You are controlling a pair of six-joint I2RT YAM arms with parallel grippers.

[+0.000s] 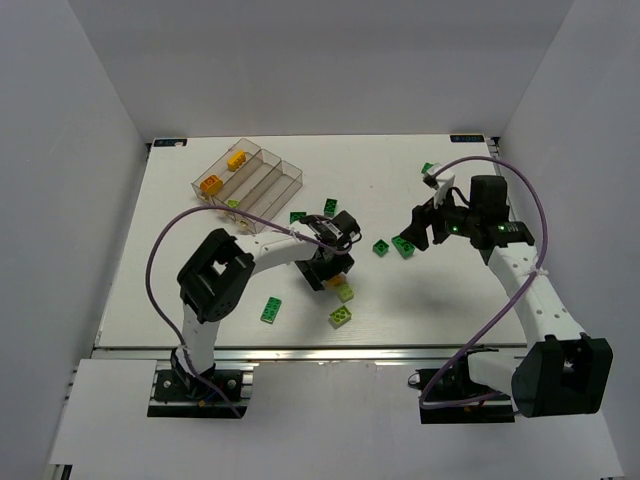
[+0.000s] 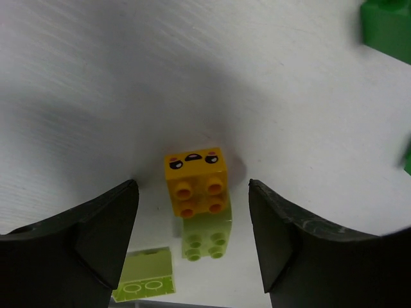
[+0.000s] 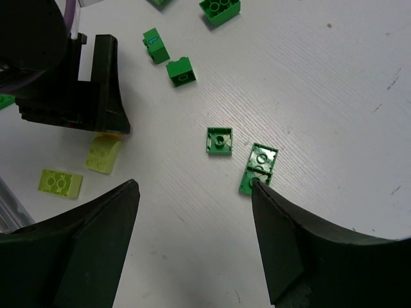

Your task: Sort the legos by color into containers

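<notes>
Sorting is barely begun: the tray (image 1: 290,170) at upper left holds a yellow brick (image 1: 237,158) and an orange brick (image 1: 211,184). At centre, the left gripper (image 2: 192,205), released, straddles an orange face brick (image 2: 196,181). The right gripper (image 3: 192,212), released and empty, hovers above loose green bricks (image 3: 219,140).

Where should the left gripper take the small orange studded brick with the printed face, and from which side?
Probably by its two plain side walls, descending from above: the open left gripper straddles the orange face-printed brick, and a lime studded brick sits against its near end, blocking the other axis.
</notes>
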